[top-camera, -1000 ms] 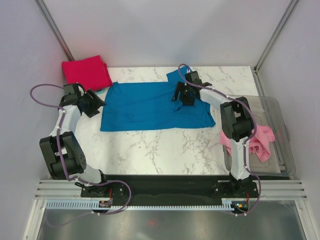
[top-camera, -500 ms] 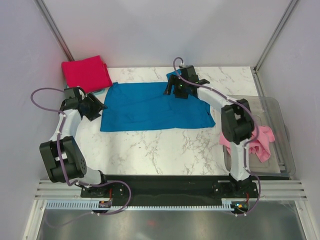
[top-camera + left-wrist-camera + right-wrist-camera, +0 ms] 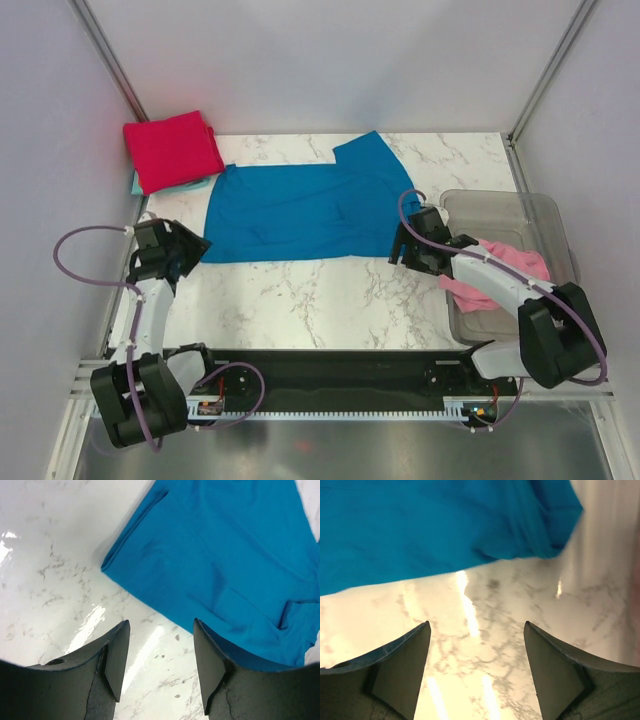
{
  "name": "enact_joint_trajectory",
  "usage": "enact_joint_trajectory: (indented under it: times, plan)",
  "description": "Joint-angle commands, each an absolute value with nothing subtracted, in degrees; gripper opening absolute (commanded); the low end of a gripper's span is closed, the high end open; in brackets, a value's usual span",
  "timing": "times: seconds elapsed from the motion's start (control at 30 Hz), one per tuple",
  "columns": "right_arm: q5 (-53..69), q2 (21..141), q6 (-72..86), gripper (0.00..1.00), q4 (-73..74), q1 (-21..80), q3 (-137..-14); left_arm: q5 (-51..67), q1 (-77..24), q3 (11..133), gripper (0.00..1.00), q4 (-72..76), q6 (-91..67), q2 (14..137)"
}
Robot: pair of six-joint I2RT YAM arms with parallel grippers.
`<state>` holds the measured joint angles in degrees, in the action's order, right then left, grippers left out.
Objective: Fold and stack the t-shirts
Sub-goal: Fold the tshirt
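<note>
Two empty hands, left hand (image 3: 160,625) and right hand (image 3: 476,625), both spread apart; blue shirt (image 3: 300,205) looks limp, light: pinch lower corners.

Surface (image 3: 320,300): spread t-shirt (image 3: 300,210), centre to far. Folded t-shirt (image 3: 172,150), far-left corner, on underlying t-shirt (image 3: 134,184). Tub (image 3: 555,215), right edge; bunched t-shirt (image 3: 520,265) in it. Left gripper (image 3: 195,246) just beside the spread t-shirt's near-left corner, right gripper (image 3: 397,246) at its near-right corner.

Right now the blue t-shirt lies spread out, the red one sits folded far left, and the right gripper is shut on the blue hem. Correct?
No: the right wrist view shows the right gripper open and empty over the table, just short of the blue t-shirt. The rest holds.
</note>
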<state>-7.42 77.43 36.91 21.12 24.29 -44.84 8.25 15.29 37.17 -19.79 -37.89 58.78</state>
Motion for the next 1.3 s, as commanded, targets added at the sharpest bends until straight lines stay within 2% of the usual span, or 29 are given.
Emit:
enact_joint_trajectory:
  times: [0.0, 0.4, 0.83, 0.9, 0.97, 1.03, 1.07, 1.1, 1.17, 1.2, 1.27]
  plan:
    - [-10.98, 77.87, 38.41, 0.82, 20.65, 22.07, -43.77, 6.86, 15.29, 32.35, 0.61, -13.28, -42.36, 57.92]
    - [-14.59, 88.5, 37.79, 0.68, 15.38, 18.64, -46.66, 3.7, 15.29, 27.78, 0.61, -6.15, -45.7, 65.21]
    - [-15.03, 93.6, 35.07, 0.65, 13.01, 14.77, -48.87, 2.46, 15.21, 28.13, 0.6, 1.67, -49.48, 77.87]
    - [-14.68, 93.95, 34.98, 0.6, 12.92, 13.98, -48.87, 2.46, 15.29, 28.47, 0.42, 2.8, -49.13, 79.45]
    - [-14.15, 94.31, 34.72, 0.54, 13.01, 13.71, -48.87, 2.98, 15.29, 29.17, 0.28, 3.34, -49.04, 81.11]
    - [-13.89, 94.48, 34.8, 0.5, 13.18, 13.62, -48.78, 3.25, 15.21, 29.62, 0.19, 4.39, -49.13, 81.91]
    - [-13.89, 94.4, 34.89, 0.48, 13.18, 13.62, -48.69, 3.34, 15.21, 29.88, 0.08, 4.39, -49.3, 82.35]
    - [-13.97, 94.31, 34.72, 0.42, 13.01, 13.62, -48.6, 3.51, 15.29, 30.58, 0.03, 4.39, -49.31, 82.88]
    - [-13.62, 94.74, 34.54, 0.34, 13.01, 13.54, -49.3, 3.17, 15.38, 31.37, 0.02, 2.38, -49.48, 82.36]
    - [-13.36, 95.09, 34.19, 0.25, 13.01, 13.54, -49.57, 2.99, 15.73, 31.46, 0.02, 1.85, -49.48, 80.96]
    - [-13.27, 96.24, 33.23, 0.16, 13.01, 13.54, -50.97, 2.64, 16.34, 31.46, 0.02, 0.35, -49.57, 78.58]
